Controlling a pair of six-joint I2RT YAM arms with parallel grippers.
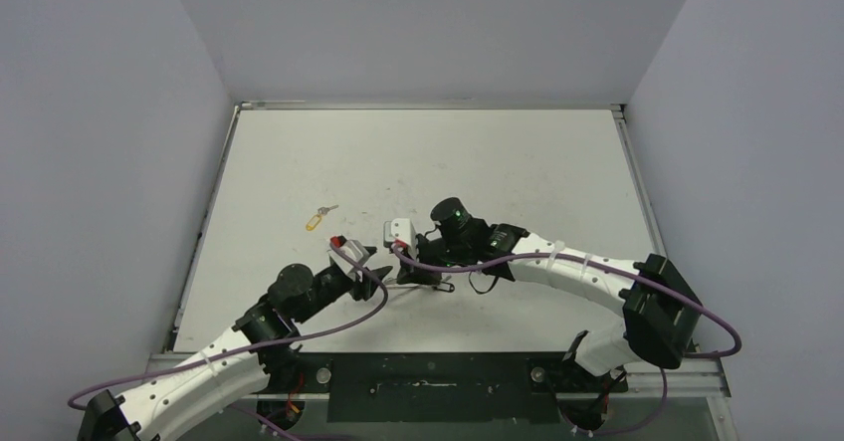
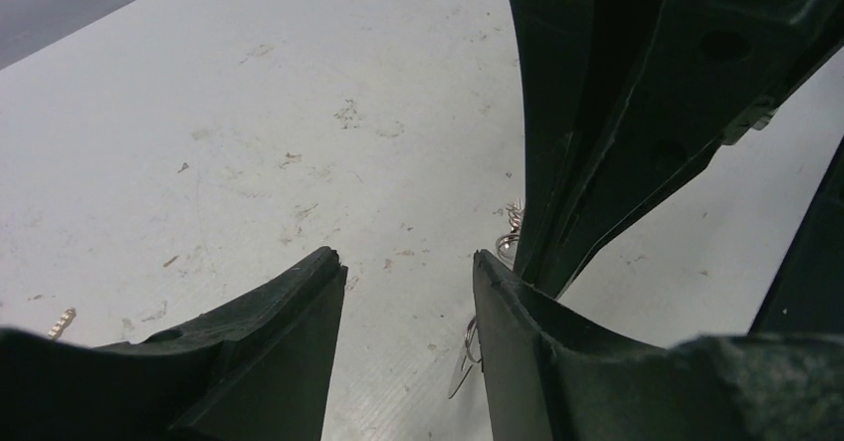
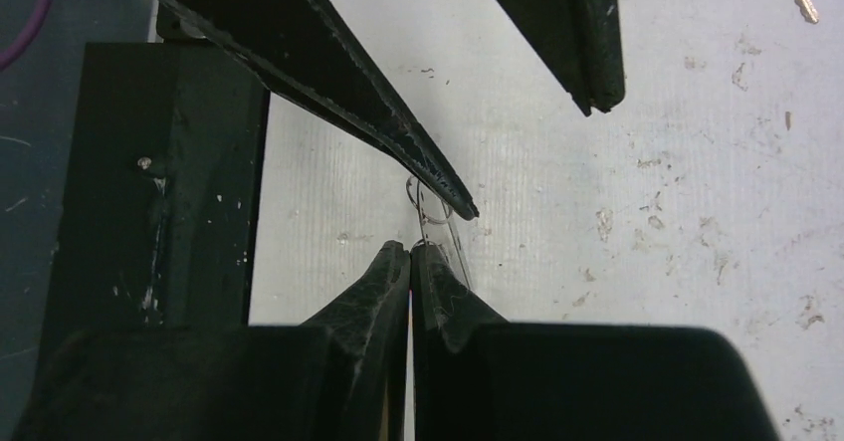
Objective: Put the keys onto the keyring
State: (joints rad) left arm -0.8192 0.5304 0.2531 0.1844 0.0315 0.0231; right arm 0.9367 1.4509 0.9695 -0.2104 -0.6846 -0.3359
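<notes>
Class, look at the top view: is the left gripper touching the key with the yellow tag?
Apart. The top external view shows a strip of bare table between the left gripper and the key with the yellow tag.

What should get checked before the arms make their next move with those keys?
1. Right gripper shut on the keyring: ok, thin metal is pinched at its fingertips.
2. Left gripper open and empty: ok.
3. Yellow-tagged key free to pick up: ok, it lies alone on the table, apart from both grippers.
4. Grippers clear of each other: cannot tell, their fingertips crowd close together.
5. Keyring's opening turned toward the left gripper: cannot tell, the fingers hide most of it.
</notes>
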